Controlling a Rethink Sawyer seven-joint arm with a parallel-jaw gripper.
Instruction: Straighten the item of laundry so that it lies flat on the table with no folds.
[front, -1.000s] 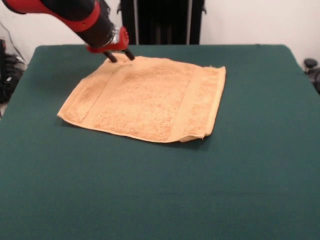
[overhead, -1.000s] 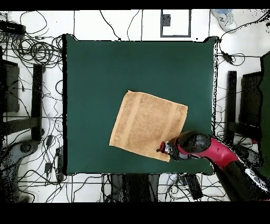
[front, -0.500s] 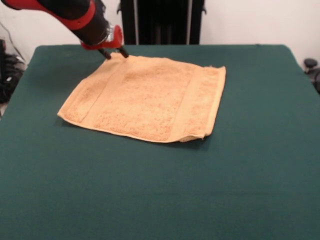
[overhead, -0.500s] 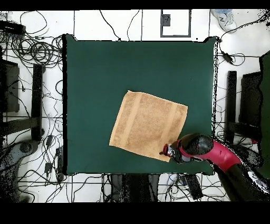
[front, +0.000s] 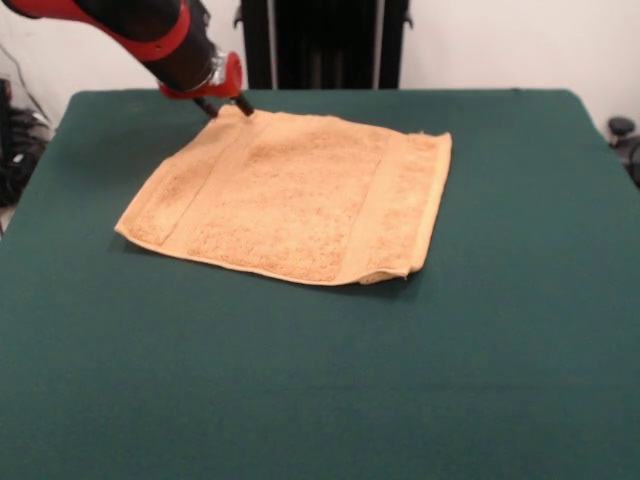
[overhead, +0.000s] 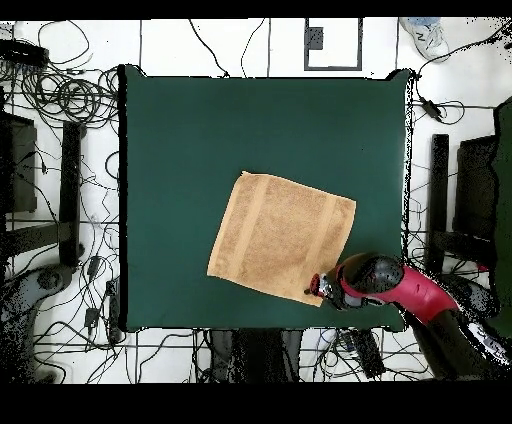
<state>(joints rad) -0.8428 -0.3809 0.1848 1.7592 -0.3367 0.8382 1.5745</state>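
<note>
Your towel (front: 295, 192) lay spread nearly flat on the green tabletop (front: 320, 380), one near corner slightly curled. Your gripper (front: 228, 104) stood at its far corner, jaws fully open, gripping nothing.

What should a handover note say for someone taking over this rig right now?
End effector: at the far corner of the light orange-tan terry-cloth towel; two dark fingertips show apart, right at the corner's edge, and whether they touch the cloth is unclear.
Towel: spread on the dark green felt-topped table, skewed to its edges.
Done: it lies nearly flat.
Left: the near right corner looks slightly turned up; smooth it, then clear the arm.
</note>
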